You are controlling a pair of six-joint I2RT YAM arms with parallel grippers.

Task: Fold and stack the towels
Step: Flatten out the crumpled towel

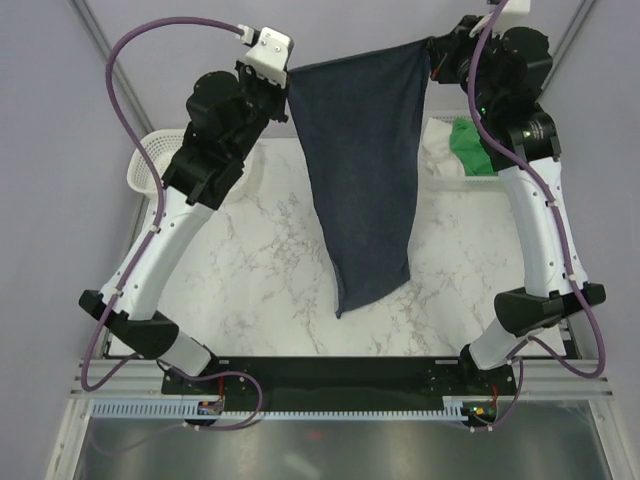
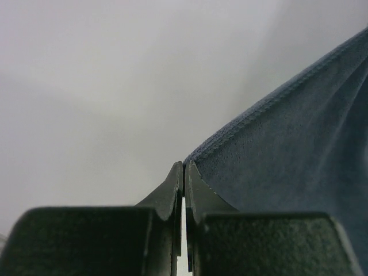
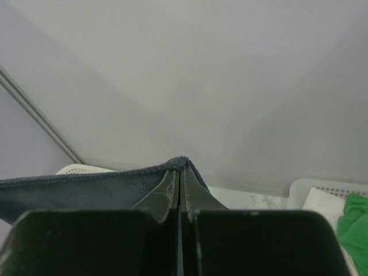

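Observation:
A dark navy towel [image 1: 362,170] hangs spread in the air between both arms, its lower end tapering down toward the marble table [image 1: 250,290]. My left gripper [image 1: 287,72] is shut on its upper left corner; in the left wrist view the navy towel [image 2: 293,155] runs off to the right of the pinched left gripper [image 2: 184,167]. My right gripper [image 1: 432,45] is shut on the upper right corner, where the navy towel [image 3: 86,187] folds over the right gripper [image 3: 180,168]. A green towel [image 1: 470,148] and a white towel [image 1: 436,143] lie in the right basket.
A white mesh basket [image 1: 150,160] stands at the table's back left, partly under the left arm. Another white basket [image 1: 470,182] at the back right holds the green and white cloths. Grey walls close the back and sides.

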